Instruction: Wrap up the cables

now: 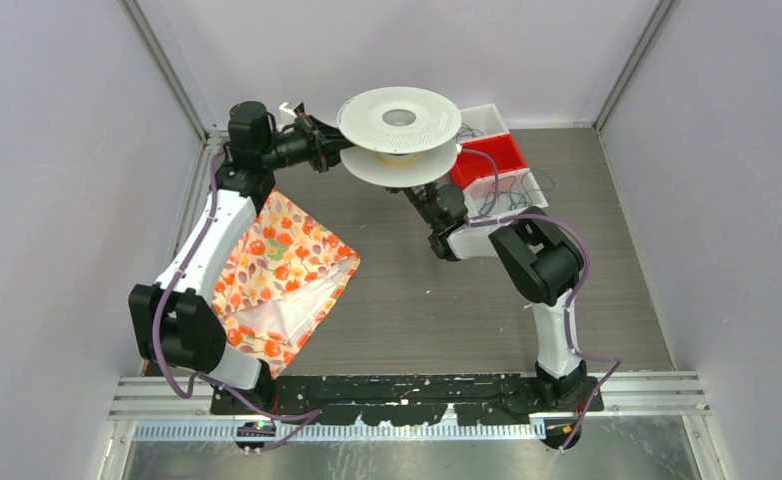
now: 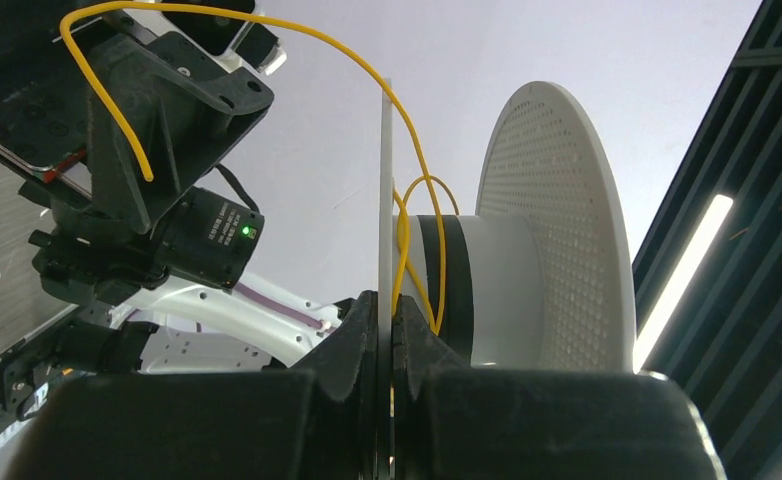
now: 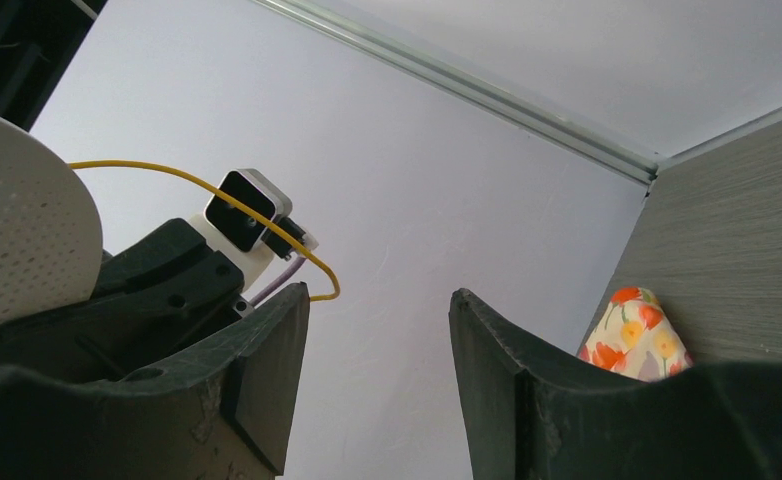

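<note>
A white spool (image 1: 399, 120) with two perforated flanges is held up at the back of the table. My left gripper (image 1: 339, 152) is shut on the rim of its lower flange (image 2: 385, 200), which stands edge-on between the jaws of that gripper (image 2: 387, 300). A thin yellow cable (image 2: 417, 170) loops round the spool's hub and arcs away to a free end. My right gripper (image 3: 379, 295) is open with nothing between its fingers, and the yellow cable's (image 3: 217, 190) free end hangs just beyond its left fingertip. From above, the right gripper (image 1: 422, 200) sits under the spool.
A floral cloth bag (image 1: 282, 275) lies on the table by the left arm. A red bin (image 1: 492, 155) and white bins (image 1: 512, 185) stand at the back right, with thin dark wires (image 1: 542, 180) in and around them. Walls close in the back and sides.
</note>
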Action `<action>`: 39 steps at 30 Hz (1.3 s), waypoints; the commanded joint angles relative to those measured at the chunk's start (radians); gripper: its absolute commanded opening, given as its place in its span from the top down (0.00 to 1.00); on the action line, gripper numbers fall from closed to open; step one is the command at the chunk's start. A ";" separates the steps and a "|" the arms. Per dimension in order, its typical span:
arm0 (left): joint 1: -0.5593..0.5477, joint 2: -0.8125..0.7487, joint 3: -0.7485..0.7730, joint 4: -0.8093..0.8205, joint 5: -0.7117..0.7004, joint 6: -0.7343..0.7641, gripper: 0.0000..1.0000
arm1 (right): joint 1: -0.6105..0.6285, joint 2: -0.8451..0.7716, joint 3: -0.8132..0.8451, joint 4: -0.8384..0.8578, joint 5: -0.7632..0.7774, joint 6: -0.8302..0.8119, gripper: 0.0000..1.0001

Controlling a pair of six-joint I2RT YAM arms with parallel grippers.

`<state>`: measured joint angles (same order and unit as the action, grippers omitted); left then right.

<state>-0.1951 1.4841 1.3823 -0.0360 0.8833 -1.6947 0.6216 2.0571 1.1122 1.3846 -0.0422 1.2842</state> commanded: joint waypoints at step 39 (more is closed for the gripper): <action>0.000 -0.059 -0.043 0.111 0.009 0.005 0.99 | -0.268 -0.643 -0.526 -0.208 -0.017 -0.215 1.00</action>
<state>-0.1951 1.4673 1.3231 0.0097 0.8818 -1.7157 0.3470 1.5585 0.6041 1.3239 0.0166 1.2045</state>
